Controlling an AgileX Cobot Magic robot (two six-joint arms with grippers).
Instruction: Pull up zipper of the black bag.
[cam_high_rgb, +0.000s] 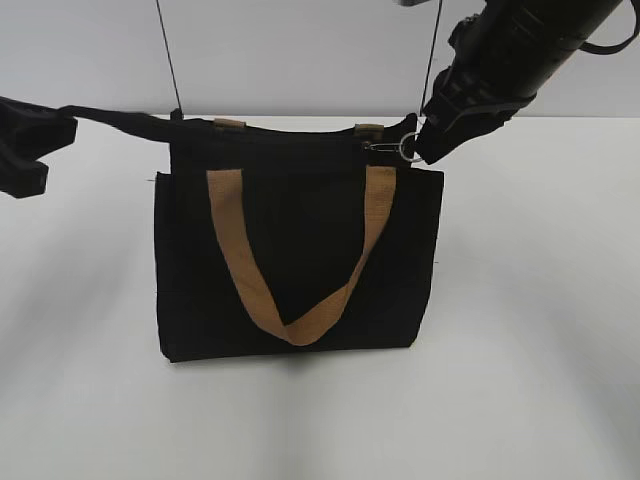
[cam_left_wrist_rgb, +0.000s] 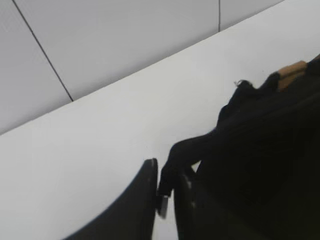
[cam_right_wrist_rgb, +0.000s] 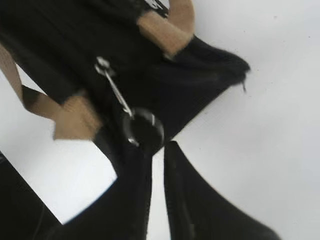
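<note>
Black fabric: the black bag (cam_high_rgb: 300, 260) was stood upright on the white table (cam_high_rgb: 540, 330), its tan handle (cam_high_rgb: 290, 270) draped down the front.
Left gripper (cam_left_wrist_rgb: 167, 192): pressed together on a black strap (cam_left_wrist_rgb: 187, 152) drawn out from the bag's left top corner.
Right gripper (cam_right_wrist_rgb: 157, 150): nearly closed, pinching the metal ring (cam_right_wrist_rgb: 143, 131) of the zipper pull at the bag's right top corner.
Zipper pull: seen stretched taut from slider to ring.

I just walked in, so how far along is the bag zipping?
Done: left end effector pinches the black bag's corner tab. In hand: right end effector is at the zipper ring, grip unclear. Left: only letting go and backing away, since the ring sits at the right end.
</note>
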